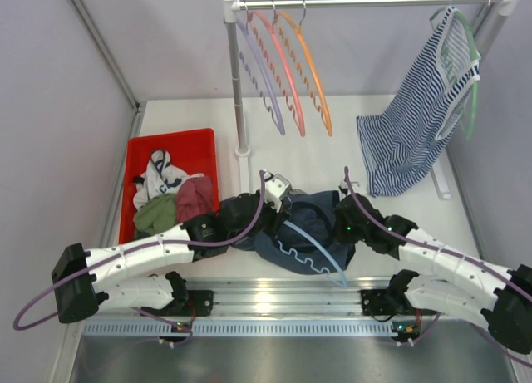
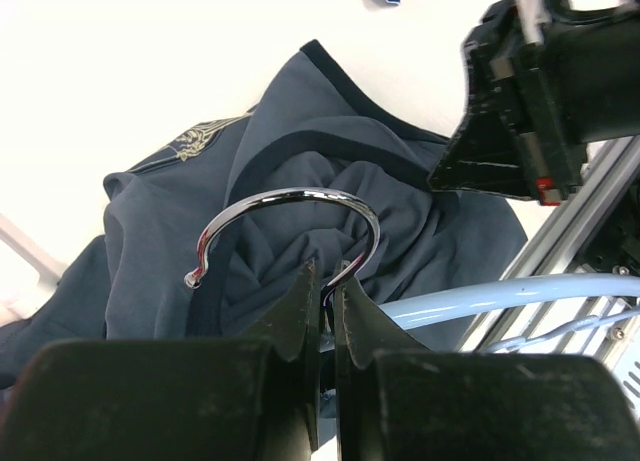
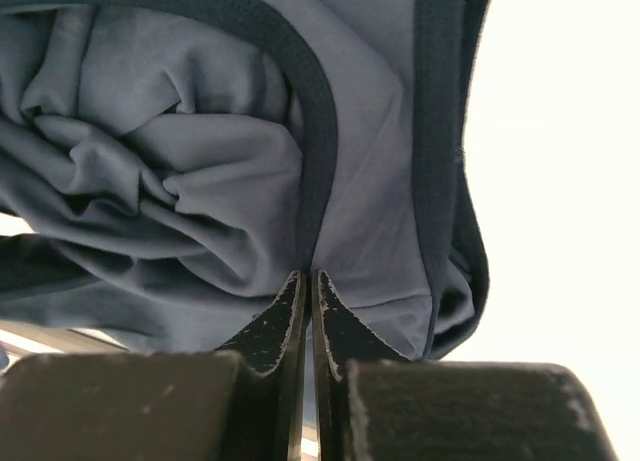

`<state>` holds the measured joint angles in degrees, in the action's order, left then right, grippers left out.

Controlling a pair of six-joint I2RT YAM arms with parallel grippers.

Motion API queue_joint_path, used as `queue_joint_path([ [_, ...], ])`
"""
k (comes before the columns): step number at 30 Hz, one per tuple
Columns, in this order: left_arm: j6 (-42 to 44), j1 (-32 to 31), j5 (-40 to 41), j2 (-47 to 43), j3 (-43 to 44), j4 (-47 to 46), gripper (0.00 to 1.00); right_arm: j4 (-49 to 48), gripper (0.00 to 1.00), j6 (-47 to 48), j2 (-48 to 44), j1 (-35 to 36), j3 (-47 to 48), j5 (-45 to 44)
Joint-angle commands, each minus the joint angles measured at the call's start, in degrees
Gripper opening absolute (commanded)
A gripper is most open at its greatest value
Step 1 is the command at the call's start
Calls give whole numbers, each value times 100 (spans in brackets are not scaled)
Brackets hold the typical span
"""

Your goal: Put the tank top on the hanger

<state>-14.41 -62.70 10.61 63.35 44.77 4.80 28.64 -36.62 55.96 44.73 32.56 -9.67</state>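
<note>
The dark slate-blue tank top (image 1: 312, 210) lies crumpled on the table between my two arms. The light-blue hanger (image 1: 316, 252) is held up partly over it, its wavy underside showing. My left gripper (image 1: 270, 210) is shut on the hanger's metal hook (image 2: 290, 196), pinched at the hook's foot between the fingertips (image 2: 300, 291); the hanger's blue arm (image 2: 480, 296) runs off to the right. At the top's right side, my right gripper (image 1: 342, 219) is shut on the tank top's navy trim (image 3: 318, 161), which runs straight down into the closed tips (image 3: 290, 301). Folds of tank top (image 3: 150, 181) fill the right wrist view.
A red bin (image 1: 141, 150) with several garments stands at the left. Behind is a clothes rail (image 1: 366, 1) on a post (image 1: 235, 84), carrying purple, pink and orange hangers (image 1: 287, 67). A blue-and-white striped top (image 1: 416, 117) hangs on a green hanger at the right. A metal rail (image 1: 274, 300) lines the near edge.
</note>
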Motion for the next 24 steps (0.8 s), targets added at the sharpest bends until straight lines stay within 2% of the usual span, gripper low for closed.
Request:
queue_joint_path([
  [1,114,-23,336,-200,146,-436,0,185,0,-117,-498,-96,-21,-184],
  [8,158,-15,959,-209,268,-884,0,730,0,-372,-1429,-105,-162,-395],
  [20,307,-15,2856,-60,400,-1280,0,1284,0,-715,-1984,-122,84,-606],
  [24,554,-15,3096,89,488,-1262,0,1459,0,-785,-2089,-131,225,-729],
])
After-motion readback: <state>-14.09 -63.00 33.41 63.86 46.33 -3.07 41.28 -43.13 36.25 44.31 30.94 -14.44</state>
